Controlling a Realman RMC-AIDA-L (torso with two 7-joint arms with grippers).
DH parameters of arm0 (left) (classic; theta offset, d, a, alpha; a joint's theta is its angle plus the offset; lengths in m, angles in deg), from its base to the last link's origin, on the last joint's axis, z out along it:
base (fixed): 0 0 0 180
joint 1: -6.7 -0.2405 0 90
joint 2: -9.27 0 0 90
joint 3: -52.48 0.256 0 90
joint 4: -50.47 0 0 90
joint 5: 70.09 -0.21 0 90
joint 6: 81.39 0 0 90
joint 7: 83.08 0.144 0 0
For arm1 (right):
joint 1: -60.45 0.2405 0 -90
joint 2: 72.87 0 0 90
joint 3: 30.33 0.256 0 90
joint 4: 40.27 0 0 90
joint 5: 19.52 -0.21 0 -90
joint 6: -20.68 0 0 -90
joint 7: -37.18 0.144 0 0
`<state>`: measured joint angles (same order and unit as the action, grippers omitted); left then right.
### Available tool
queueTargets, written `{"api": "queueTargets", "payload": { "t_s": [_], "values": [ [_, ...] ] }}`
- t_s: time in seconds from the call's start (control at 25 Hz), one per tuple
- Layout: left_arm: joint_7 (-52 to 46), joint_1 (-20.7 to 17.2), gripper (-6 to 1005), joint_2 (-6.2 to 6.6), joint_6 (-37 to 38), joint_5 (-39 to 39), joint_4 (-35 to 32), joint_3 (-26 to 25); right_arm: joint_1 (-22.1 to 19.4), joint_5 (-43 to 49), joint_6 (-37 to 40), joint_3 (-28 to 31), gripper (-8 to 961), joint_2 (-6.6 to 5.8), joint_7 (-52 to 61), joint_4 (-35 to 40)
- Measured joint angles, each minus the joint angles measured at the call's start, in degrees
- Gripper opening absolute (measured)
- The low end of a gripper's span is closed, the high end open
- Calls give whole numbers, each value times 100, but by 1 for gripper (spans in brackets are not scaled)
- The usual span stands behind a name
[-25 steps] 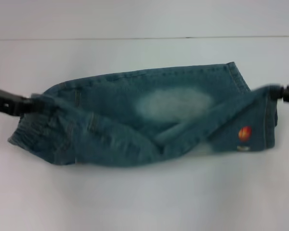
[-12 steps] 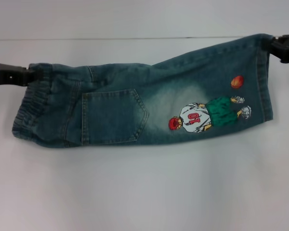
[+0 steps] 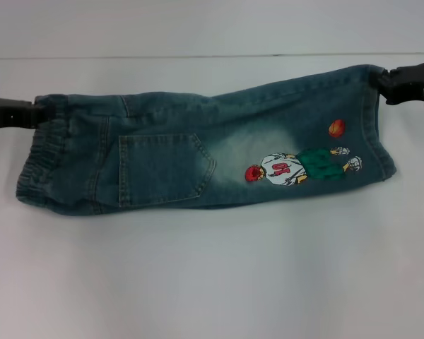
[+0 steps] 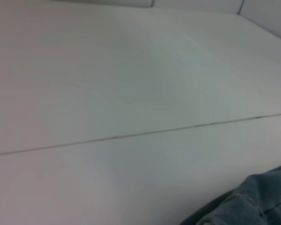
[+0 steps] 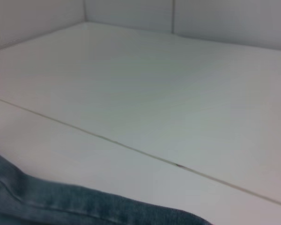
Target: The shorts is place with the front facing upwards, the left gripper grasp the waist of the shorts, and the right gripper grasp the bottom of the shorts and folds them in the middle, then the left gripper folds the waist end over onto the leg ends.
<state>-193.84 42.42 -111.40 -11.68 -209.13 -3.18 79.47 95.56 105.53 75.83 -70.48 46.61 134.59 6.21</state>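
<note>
Shorts (image 3: 198, 159) folded lengthwise, one leg stacked over the other. Long axis runs side to side across the worktop (image 3: 212, 282), roughly parallel to the seam line (image 3: 198, 56) behind them. Waist end points toward my left arm; hem end points toward my right and sits a little farther back, closer to the seam line than the waist is. Face up: a back pocket (image 3: 162, 169) just hem-side of the elastic waistband (image 3: 42, 159), then a printed basketball player (image 3: 300, 167) and an orange ball (image 3: 336, 128) near the hem.

My left gripper (image 3: 34, 113) is at the back corner of the waistband, the corner nearest the seam line. Fingers closed on the denim there; cloth bunches right at the tips.

My right gripper (image 3: 379, 79) is at the back corner of the hem, also on the seam-line side. Fingers pinched on the hem edge, which rises to meet them.

The front edge of the shorts, away from the seam line, looks to rest on the worktop.

Left wrist view: only a denim corner against bare worktop and the seam line. Right wrist view: a stitched hem strip, same seam line beyond. My fingers do not show in either.
</note>
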Motion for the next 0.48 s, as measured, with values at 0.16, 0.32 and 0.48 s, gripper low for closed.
{"api": "queueTargets", "payload": {
  "t_s": [0.16,0.32,0.48],
  "values": [
    [0,-20,66,-7,-145,1,92,0,0,-24,-440,-22,38,2,-42,-256],
    [17,-24,67,1,-225,1,188,5,5,-35,-615,-43,38,5,-65,-347],
    [64,-21,67,-17,-282,1,231,20,24,-138,-710,-50,37,11,-316,-465]
  ]
}}
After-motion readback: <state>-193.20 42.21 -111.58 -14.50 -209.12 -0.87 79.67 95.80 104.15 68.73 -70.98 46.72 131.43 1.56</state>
